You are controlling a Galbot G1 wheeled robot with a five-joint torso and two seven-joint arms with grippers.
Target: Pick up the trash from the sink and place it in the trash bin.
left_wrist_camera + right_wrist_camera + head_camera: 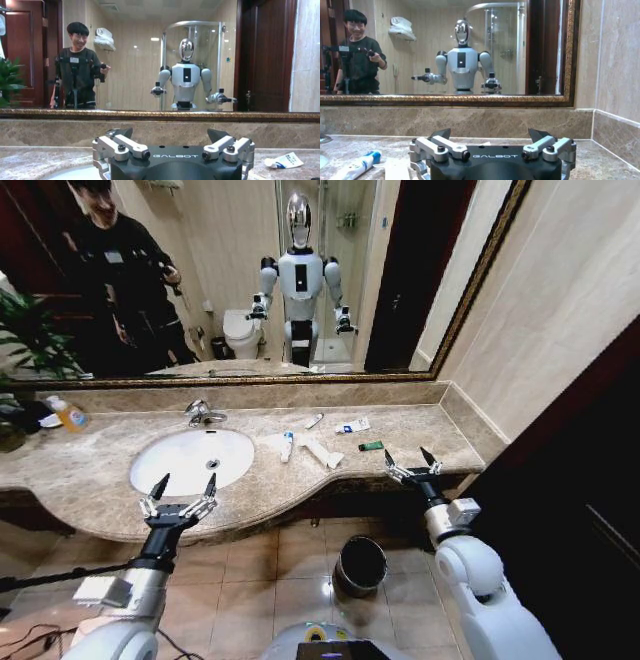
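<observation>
Looking across the bench (100, 470), I am seeing the sink (190, 460) at centre-left and the trash bin (360, 565) on the floor, lower centre. I am holding the left hand (180, 495) spread at the basin's near edge and the right hand (412, 462) spread beside the litter, nearer it. The tissue (320, 450) is lying up-left of that hand; the blue-capped tube (287, 446) is running near-to-far.

We face a wide mirror (230, 280) in a dark gilt frame above a beige marble backsplash (300, 394). Beige tiled walls (560, 300) close the right corner. Glossy tan floor tiles (250, 580) lie below us. A green plant (25, 340) stands at left.
</observation>
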